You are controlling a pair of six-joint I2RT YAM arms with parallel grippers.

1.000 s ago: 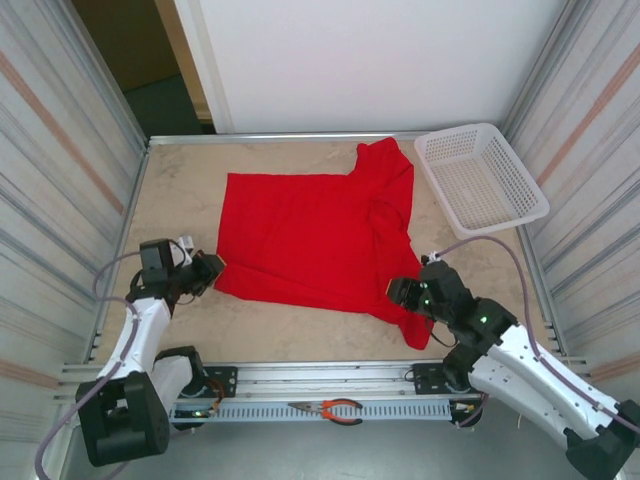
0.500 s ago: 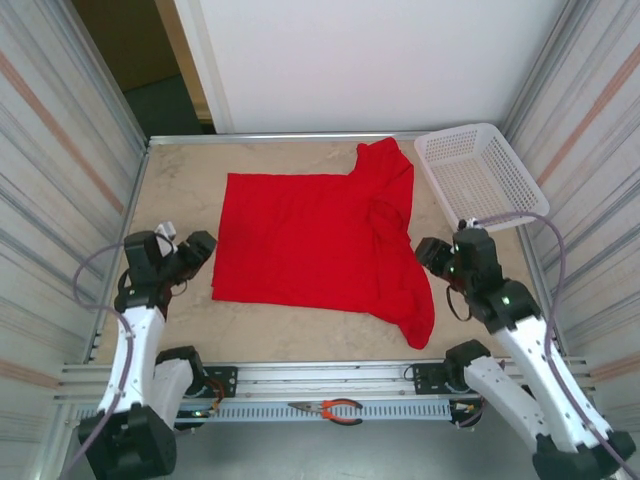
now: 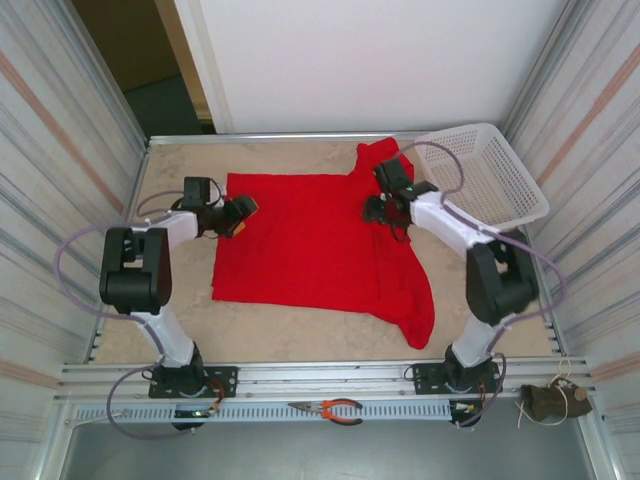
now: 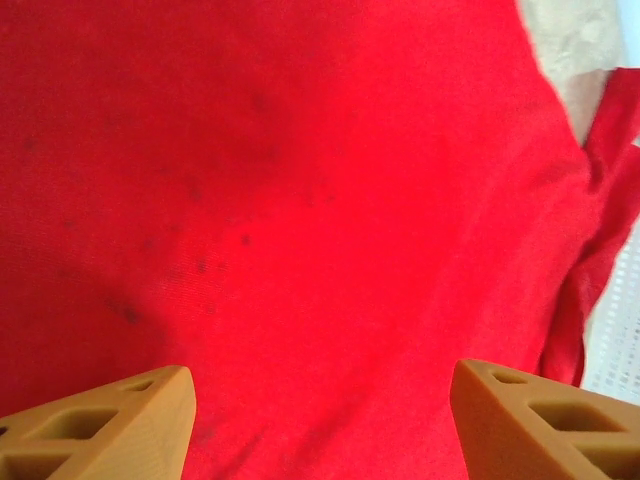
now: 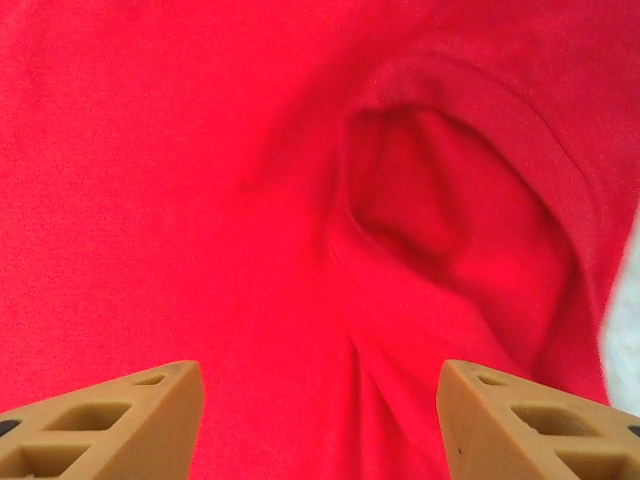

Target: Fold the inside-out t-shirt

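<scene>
Your left pincer [image 3: 240, 212] hovers with jaws parted at the far-left corner of the inside-out t-shirt [image 3: 305, 245], which lies spread on the tabletop [image 3: 175, 310], plain red face up. Your right pincer [image 3: 380, 207], likewise parted, sits over the rumpled right side. Judgement: no fold made yet; all folding is left to do.

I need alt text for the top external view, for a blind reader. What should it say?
A red t-shirt lies spread on a beige table, with the open left gripper at its far left corner and the open right gripper over its bunched right side; a white basket stands far right.
</scene>
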